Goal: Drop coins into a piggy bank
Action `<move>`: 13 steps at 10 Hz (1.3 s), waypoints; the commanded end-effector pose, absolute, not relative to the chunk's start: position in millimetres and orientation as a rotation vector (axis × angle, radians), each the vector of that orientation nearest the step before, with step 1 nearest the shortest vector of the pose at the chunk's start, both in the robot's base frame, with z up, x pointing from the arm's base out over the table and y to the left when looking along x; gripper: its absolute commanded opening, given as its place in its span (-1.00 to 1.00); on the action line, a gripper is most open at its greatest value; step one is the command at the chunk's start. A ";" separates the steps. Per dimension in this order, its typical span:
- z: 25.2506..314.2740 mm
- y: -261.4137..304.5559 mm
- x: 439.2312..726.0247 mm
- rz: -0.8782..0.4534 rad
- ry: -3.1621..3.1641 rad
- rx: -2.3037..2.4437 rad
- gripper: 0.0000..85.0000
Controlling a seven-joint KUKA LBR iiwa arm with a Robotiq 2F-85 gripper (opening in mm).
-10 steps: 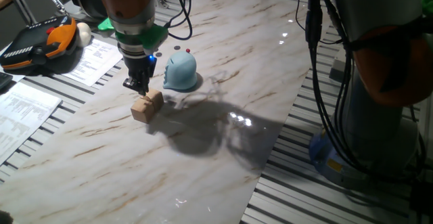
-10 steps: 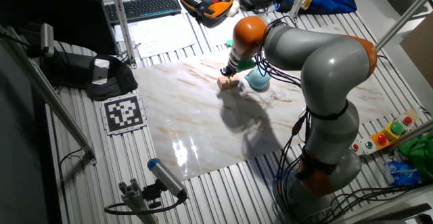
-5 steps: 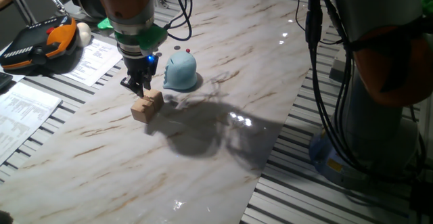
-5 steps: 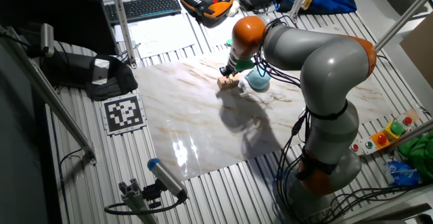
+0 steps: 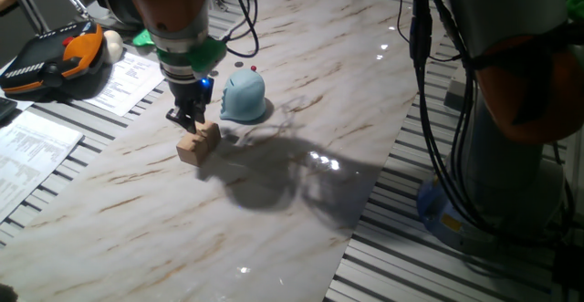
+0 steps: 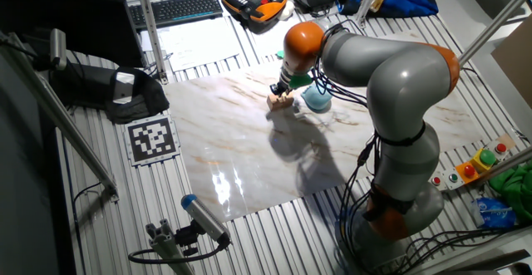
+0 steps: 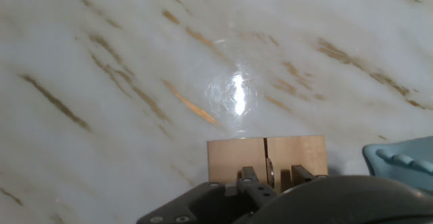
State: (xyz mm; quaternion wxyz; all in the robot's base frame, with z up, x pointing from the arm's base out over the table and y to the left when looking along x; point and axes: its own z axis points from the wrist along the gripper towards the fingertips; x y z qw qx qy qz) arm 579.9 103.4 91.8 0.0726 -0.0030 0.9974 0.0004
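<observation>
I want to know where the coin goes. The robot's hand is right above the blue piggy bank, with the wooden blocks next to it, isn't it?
Not quite. The gripper is above the wooden blocks, and the blue piggy bank sits beside them. One fixed view shows this; the hand view agrees, with the blocks under the fingers.

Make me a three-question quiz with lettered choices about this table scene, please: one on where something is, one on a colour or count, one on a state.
1. Where is the tool? A over the wooden blocks; B over the keyboard; C beside the paper sheets.
2. What colour is the piggy bank? A red; B light blue; C yellow.
3. How does the piggy bank stand? A upright on its base; B on its side; C lifted.

Answers: 1 A, its tip hangs just above the wooden blocks. 2 B, the dome is pale blue. 3 A, its flat base rests on the table.
</observation>
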 end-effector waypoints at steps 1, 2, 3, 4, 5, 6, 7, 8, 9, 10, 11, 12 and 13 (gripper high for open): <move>90.1 103.4 579.9 0.007 2.995 -0.010 -0.20; 89.3 103.2 579.6 0.007 2.997 -0.012 -0.20; 89.1 103.1 579.5 0.006 3.000 -0.016 -0.20; 88.2 103.4 579.4 0.008 3.002 -0.019 -0.20; 86.5 103.4 579.4 0.008 3.001 -0.026 -0.20; 85.5 103.7 579.4 0.010 3.003 -0.025 -0.20; 84.9 103.9 579.5 0.010 3.003 -0.028 -0.60; 84.1 104.1 579.7 0.012 3.004 -0.032 -0.60; 83.7 104.3 579.8 0.012 3.006 -0.037 -0.60; 83.7 104.3 579.8 0.007 3.006 -0.039 -0.60; 83.6 104.4 579.8 0.007 3.004 -0.039 -0.60; 83.5 104.4 579.8 0.005 3.004 -0.040 -0.60; 83.3 104.3 579.9 0.002 3.004 -0.040 -0.60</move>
